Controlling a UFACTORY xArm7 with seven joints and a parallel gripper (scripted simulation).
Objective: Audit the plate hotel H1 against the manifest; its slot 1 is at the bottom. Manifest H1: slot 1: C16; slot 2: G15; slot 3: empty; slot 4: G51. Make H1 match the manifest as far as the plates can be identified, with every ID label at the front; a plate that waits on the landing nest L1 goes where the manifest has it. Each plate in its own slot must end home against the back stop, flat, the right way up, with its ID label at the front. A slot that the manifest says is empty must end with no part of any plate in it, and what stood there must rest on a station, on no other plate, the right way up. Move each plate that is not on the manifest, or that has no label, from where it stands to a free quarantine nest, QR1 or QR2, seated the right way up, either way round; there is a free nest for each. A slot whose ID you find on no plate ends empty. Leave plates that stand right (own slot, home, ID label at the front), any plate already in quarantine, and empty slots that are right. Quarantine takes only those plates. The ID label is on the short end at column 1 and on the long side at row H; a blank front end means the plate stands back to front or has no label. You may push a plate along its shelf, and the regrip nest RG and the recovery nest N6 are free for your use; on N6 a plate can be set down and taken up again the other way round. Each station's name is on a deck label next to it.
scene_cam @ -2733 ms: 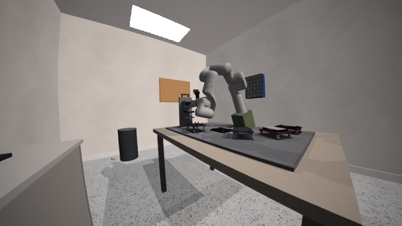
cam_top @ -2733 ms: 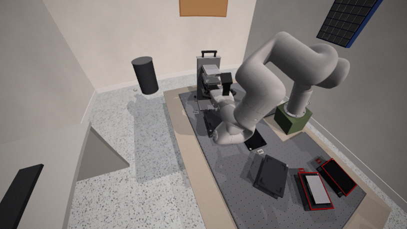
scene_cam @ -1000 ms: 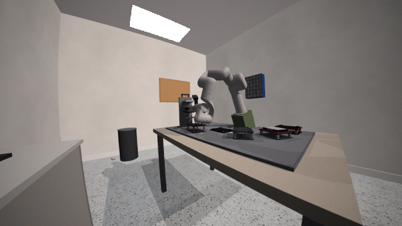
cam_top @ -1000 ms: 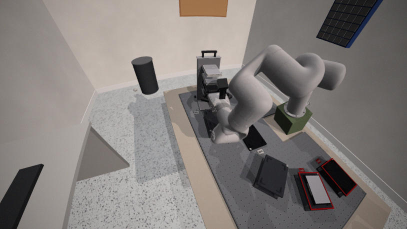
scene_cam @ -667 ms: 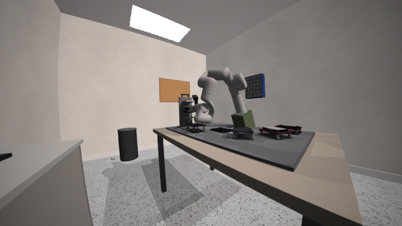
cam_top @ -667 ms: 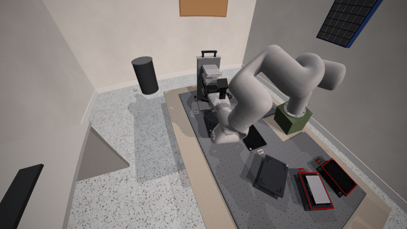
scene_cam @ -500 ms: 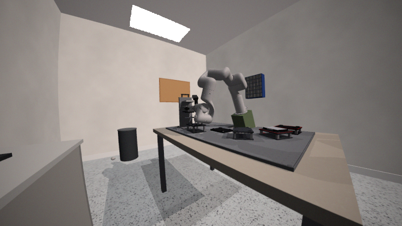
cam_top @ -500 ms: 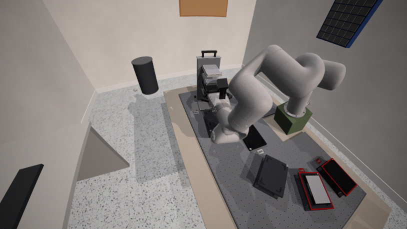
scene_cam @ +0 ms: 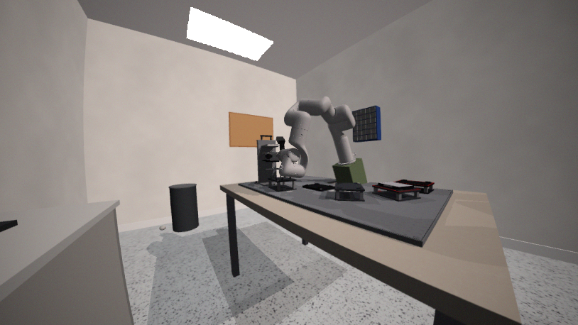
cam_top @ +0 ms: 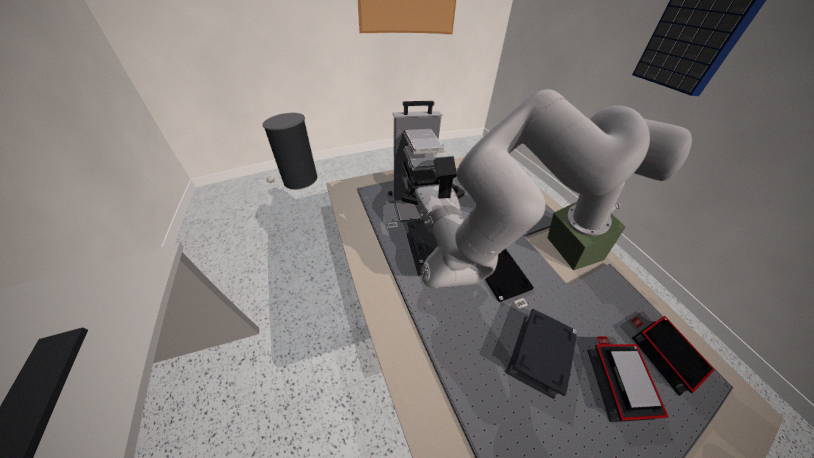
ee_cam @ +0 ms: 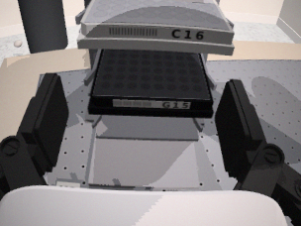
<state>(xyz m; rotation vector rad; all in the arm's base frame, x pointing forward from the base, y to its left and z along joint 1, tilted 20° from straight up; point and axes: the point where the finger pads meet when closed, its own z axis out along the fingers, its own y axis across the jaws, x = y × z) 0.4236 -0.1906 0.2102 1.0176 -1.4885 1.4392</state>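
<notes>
The gripper (ee_cam: 150, 136) has its two black fingers spread wide, and nothing is between them. It faces the plate hotel (cam_top: 399, 149), which stands near the far end of the worktop (scene_cam: 464, 226), by the corner closest to the dark bin (cam_top: 290, 150). In the wrist view two plates lie straight ahead of the fingers. The light plate marked C16 (ee_cam: 156, 16) sits higher up. The dark plate (ee_cam: 150, 81) sits one shelf lower, and its front label reads G15. Both plates show a short end toward the gripper, so their long way runs away from it, into the hotel. The dark plate is nearly level with the fingers and sits in the middle of the gap, but a little way ahead, not touching. The gap looks wider than the plate. I think the next move is a straight push forward, so one finger goes along each long side. Which slot each plate is in I cannot tell.
</notes>
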